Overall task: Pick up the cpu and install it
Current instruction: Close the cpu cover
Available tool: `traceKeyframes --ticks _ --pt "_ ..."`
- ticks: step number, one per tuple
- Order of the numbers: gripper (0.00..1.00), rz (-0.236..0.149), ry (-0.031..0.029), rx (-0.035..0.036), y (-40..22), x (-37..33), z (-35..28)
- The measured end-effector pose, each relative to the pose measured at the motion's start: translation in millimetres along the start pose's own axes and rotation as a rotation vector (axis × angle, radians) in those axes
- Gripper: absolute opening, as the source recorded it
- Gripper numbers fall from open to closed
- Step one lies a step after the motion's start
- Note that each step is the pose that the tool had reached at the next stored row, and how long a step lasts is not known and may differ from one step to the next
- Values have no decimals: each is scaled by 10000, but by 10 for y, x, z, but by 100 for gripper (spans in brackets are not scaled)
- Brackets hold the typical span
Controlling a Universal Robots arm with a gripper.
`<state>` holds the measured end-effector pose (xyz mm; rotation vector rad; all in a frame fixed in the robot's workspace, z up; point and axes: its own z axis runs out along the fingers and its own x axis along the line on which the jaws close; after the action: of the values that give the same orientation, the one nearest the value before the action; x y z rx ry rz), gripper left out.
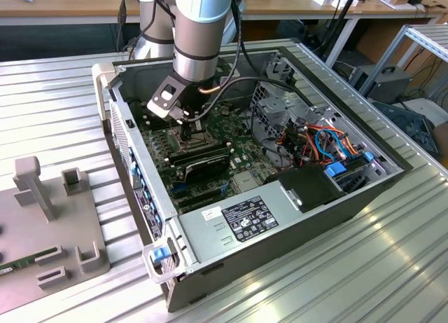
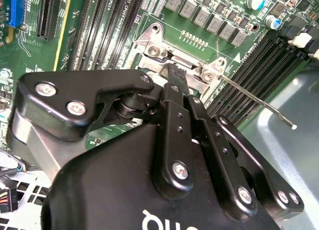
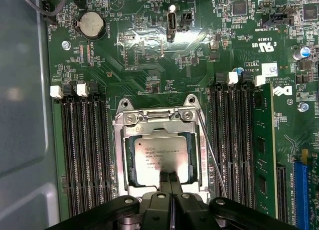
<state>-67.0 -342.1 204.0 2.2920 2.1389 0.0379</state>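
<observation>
1 arm [image 1: 199, 29] reaches down into the open PC case [image 1: 280, 221]. Its gripper [image 1: 187, 132] hangs low over the motherboard [image 1: 241, 151], toward the exterior view's left.

In the first wrist view the cpu [image 3: 158, 157] lies flat in its socket, silvery top up, w/ the metal frame [image 3: 158, 116] around it. The gripper's [image 3: 168, 176] 2 fingers are pressed together w/ no gap and nothing clamped between them. The tips sit over the cpu's edge nearest the gripper body; can't tell if they touch it.

A thin wire lever [image 3: 212, 160] stands free beside the socket, and in the second wrist view it sticks out past the gripper [image 2: 175, 70]. Memory slots [image 3: 84, 150] flank the socket on both sides, w/ 1 memory stick [image 3: 262, 150] seated.
</observation>
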Motion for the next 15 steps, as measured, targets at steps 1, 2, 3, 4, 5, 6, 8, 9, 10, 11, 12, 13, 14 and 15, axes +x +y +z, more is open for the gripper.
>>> traceKeyframes --ticks 1,2,3,4,5,6,8,9,10,11,12,13,14,15 --pt "11 0 1 0 0 0 0" --pt "11 0 1 0 0 0 -1" --pt "11 1 4 -2 0 0 -6" --pt "11 1 20 -9 1 3 -32" --pt "11 1 8 -4 1 2 -55" --pt "11 1 1 0 1 1 -79" --pt "11 0 1 0 3 2 -154" --pt "11 0 0 0 3 2 -182" --pt "11 0 0 -1 4 3 -187" --pt "11 0 1 -1 4 3 -187" --pt "11 0 1 -1 4 3 -187" --pt "11 0 1 -2 4 3 -187" --pt "11 0 1 -2 4 3 -188" --pt "11 -2 -1 0 7 3 -188"
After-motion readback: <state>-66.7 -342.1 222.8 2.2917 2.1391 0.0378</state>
